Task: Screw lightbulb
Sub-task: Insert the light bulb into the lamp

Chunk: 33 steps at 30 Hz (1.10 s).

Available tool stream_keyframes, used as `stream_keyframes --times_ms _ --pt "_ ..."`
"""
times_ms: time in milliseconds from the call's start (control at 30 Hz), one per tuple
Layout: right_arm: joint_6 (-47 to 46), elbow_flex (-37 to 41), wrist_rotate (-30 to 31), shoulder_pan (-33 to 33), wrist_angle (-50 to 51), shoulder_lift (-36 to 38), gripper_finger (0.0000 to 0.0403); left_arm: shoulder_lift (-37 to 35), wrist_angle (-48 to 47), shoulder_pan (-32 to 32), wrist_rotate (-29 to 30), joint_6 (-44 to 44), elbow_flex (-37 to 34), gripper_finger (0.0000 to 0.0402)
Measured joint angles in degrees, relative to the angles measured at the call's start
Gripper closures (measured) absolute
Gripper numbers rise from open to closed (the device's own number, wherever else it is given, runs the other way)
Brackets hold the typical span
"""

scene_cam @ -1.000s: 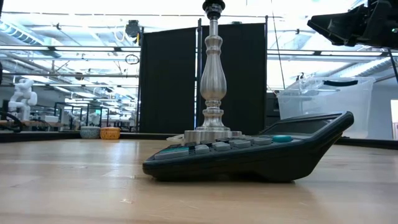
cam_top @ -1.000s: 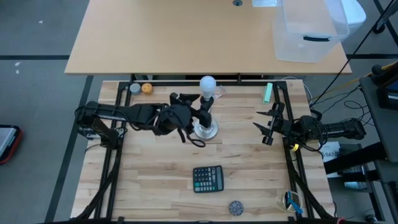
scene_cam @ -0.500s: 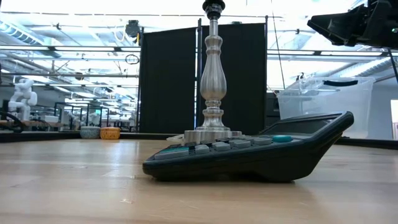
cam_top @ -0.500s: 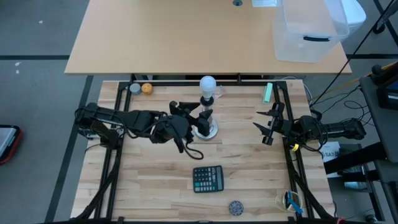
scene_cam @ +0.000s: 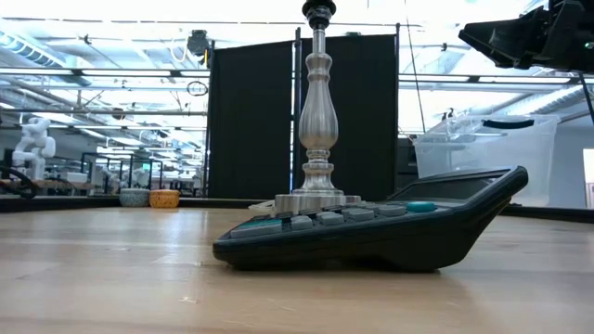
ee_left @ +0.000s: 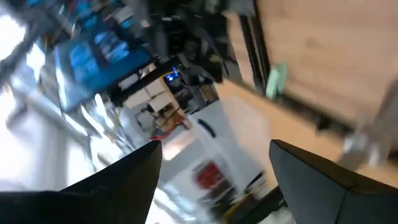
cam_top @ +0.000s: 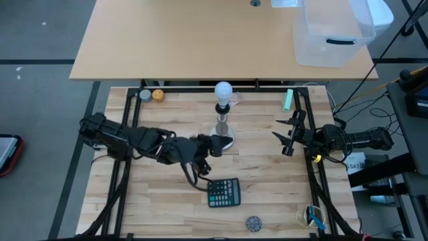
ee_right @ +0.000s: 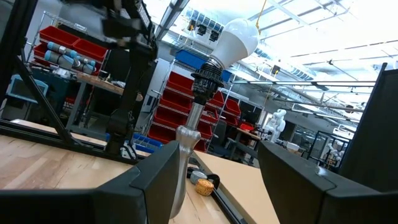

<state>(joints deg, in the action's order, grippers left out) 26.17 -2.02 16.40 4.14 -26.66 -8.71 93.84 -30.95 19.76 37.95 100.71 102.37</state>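
The wooden worktop (cam_top: pixel 167 201) carries the silver stand (cam_top: pixel 223 127) near its middle. The left pincer (cam_top: pixel 215 146), fingers apart and empty, sits high beside the stand. The right pincer (cam_top: pixel 286 136) waits well off to the stand's other side, fingers apart. The lightbulb (cam_top: pixel 223 90) sits upright in the stand's socket.

A dark partition (scene_cam: pixel 278 121) and red storage bins (ee_right: pixel 68 46) stand under bright ceiling lights.

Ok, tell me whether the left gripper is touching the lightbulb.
Apart. The high view shows the left gripper raised beside the stand, with the lightbulb alone on top.
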Motion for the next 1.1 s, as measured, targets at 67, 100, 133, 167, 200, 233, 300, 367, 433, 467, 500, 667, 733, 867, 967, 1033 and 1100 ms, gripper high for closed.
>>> stream_keyframes --times_ms 67,100,133,167,200,233,300,367,433,467,500,667,733,867,967,1033,1100 --pt "0.0 0.0 0.0 0.0 0.0 0.0 0.0190 0.0 1.2 0.4 -0.2 -5.2 0.0 0.0099" --pt "0.0 0.0 0.0 0.0 0.0 0.0 0.0190 0.0 2.0 0.5 -0.3 -7.3 0.0 0.0099" --pt "0.0 0.0 0.0 0.0 0.0 0.0 0.0190 0.0 3.0 0.4 -0.3 -9.4 0.0 0.0099" --pt "0.0 0.0 0.0 0.0 0.0 0.0 0.0190 0.0 3.8 0.4 -0.3 -11.8 0.0 0.0099" --pt "0.0 0.0 0.0 0.0 0.0 0.0 0.0190 0.0 4.3 0.2 -0.1 -14.2 0.0 0.0099" --pt "0.0 0.0 0.0 0.0 0.0 0.0 0.0190 0.0 4.7 0.0 0.3 -15.9 0.0 0.0099" --pt "0.0 0.0 0.0 0.0 0.0 0.0 0.0190 0.0 5.7 -0.6 0.6 -21.0 0.0 0.0099" --pt "0.0 0.0 0.0 0.0 0.0 0.0 0.0190 0.0 7.9 -1.3 0.6 -28.1 0.0 0.0099" --pt "0.0 0.0 0.0 0.0 0.0 0.0 0.0190 0.0 9.6 -2.1 0.9 -35.6 0.0 0.0099" --pt "0.0 0.0 0.0 0.0 0.0 0.0 0.0190 0.0 10.5 -2.6 1.4 -38.8 0.0 0.0099" --pt "0.0 0.0 0.0 0.0 0.0 0.0 0.0190 0.0 11.1 -3.2 1.6 -41.9 0.0 0.0099" --pt "0.0 0.0 0.0 0.0 0.0 0.0 0.0190 0.0 11.1 -6.4 2.2 -59.5 0.0 0.0099" --pt "0.0 0.0 0.0 0.0 0.0 0.0 0.0190 0.0 10.8 -7.3 3.3 -66.5 0.0 0.0099" --pt "0.0 0.0 0.0 0.0 0.0 0.0 0.0190 0.0 9.0 -8.0 5.9 -73.7 0.0 0.0099" --pt "0.0 0.0 0.0 0.0 0.0 0.0 0.0190 0.0 8.3 -7.2 12.1 -76.8 0.0 0.0099" --pt "0.0 0.0 0.0 0.0 0.0 0.0 0.0190 0.0 8.1 -6.2 17.3 -78.0 0.0 0.0099" --pt "0.0 0.0 0.0 0.0 0.0 0.0 0.0190 0.0 7.9 -5.3 21.0 -78.9 0.0 0.0099"
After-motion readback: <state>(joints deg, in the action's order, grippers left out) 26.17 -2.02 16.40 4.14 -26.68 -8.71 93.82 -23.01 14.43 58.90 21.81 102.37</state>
